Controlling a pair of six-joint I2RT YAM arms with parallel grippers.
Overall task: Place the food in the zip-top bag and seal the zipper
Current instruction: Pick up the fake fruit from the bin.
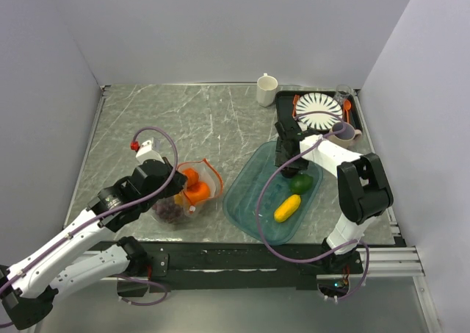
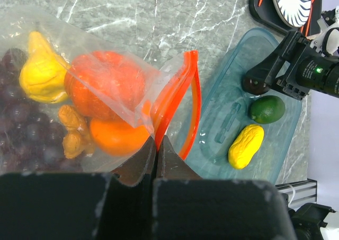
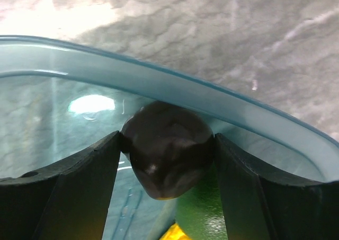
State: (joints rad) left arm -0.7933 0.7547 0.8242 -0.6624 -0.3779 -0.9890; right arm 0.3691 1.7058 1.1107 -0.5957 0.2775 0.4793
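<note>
- The left tool [image 2: 159, 154] is pinched tight. Its jaws are together on the orange-red zipper strip [image 2: 194, 91], at the near end of the mouth of the clear plastic zip-top bag [image 2: 114, 60].
- The bag lies on the grey marbled surface [image 1: 183, 120], left of centre. Its mouth is open and the strip bows out in a loop toward the translucent teal rectangular tray [image 1: 241, 201].
- The tray sits just beside the bag, on its right. From the left wrist view the strip overlaps the tray edge; I cannot tell if they touch.
- Inside the bag are orange round fruits [image 2: 108, 86], a purple grape bunch [image 2: 21, 126], a yellow pear-shaped piece [image 2: 39, 73] and a small knobbly orange-tan piece [image 2: 74, 133], all packed close together.
- Three pieces of food are in the tray, outside the bag. A dark round plum [image 3: 167, 155] sits at the far end against the tray wall. A green round fruit [image 2: 267, 108] is just beside it, nearer the arms. A yellow oblong piece [image 2: 246, 145] is nearer again, apart from the green one.
- The right tool [image 3: 167, 163] is down in the tray. Its jaws stand fairly wide, one on each side of the plum, with the pads right at its sides. They are clamping it.
- In the far right corner is a black tray [image 1: 283, 102] with a striped plate [image 1: 319, 110] and orange cutlery [image 1: 296, 102]. A pale pink mug [image 1: 344, 132] is at its near edge.
- A white mug [image 1: 266, 90] stands on the surface, just left of the black tray.
</note>
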